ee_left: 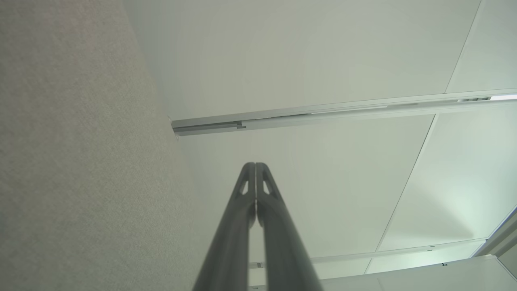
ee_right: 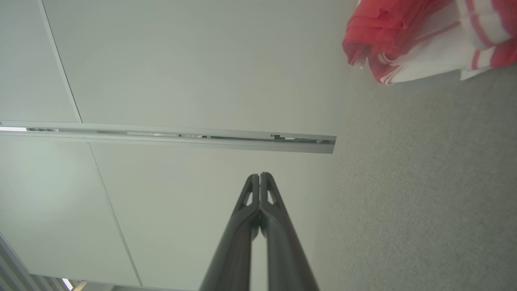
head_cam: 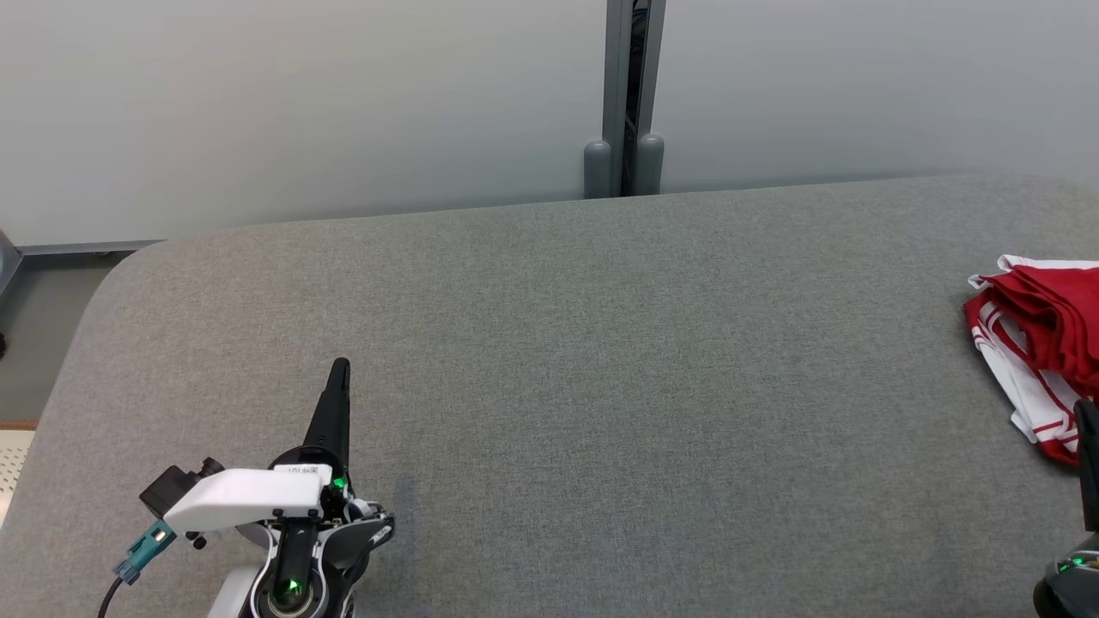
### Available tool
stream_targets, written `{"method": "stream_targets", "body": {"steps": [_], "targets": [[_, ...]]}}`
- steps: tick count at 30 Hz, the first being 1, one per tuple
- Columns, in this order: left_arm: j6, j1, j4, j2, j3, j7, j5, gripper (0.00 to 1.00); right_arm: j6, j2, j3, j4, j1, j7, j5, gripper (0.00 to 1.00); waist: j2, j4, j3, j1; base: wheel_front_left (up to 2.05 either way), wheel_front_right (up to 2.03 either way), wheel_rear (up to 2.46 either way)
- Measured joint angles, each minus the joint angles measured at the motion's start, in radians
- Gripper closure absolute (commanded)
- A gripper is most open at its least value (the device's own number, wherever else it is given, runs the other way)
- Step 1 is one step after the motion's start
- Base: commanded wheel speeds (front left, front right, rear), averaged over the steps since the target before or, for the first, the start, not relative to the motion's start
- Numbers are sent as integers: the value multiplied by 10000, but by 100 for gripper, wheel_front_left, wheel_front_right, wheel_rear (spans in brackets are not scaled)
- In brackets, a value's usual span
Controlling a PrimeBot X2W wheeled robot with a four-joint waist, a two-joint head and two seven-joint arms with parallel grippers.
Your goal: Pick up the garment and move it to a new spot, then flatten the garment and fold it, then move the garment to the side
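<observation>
A grey counter (head_cam: 549, 343) fronts a pale wall (head_cam: 300, 103) — the red-and-white garment (head_cam: 1043, 343), apparently folded, lies at its right edge. The left fingers (head_cam: 337, 403) and the right fingers (ee_right: 238, 250) are pressed together, empty.

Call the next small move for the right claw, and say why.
Probably keep the right claw still and shut. It is shut and empty, and the red-and-white garment lies folded at the right edge of the table, nearest that arm; the left claw sits far off.
</observation>
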Motion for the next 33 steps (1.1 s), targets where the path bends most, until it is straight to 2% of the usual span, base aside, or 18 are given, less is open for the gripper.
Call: {"method": "stream_targets", "body": {"steps": [33], "targets": [[0, 0, 0, 0, 0, 0, 0, 100, 0, 17, -17, 0, -4, 31, -13, 100, 0, 0, 0, 0, 0, 0, 0]]}}
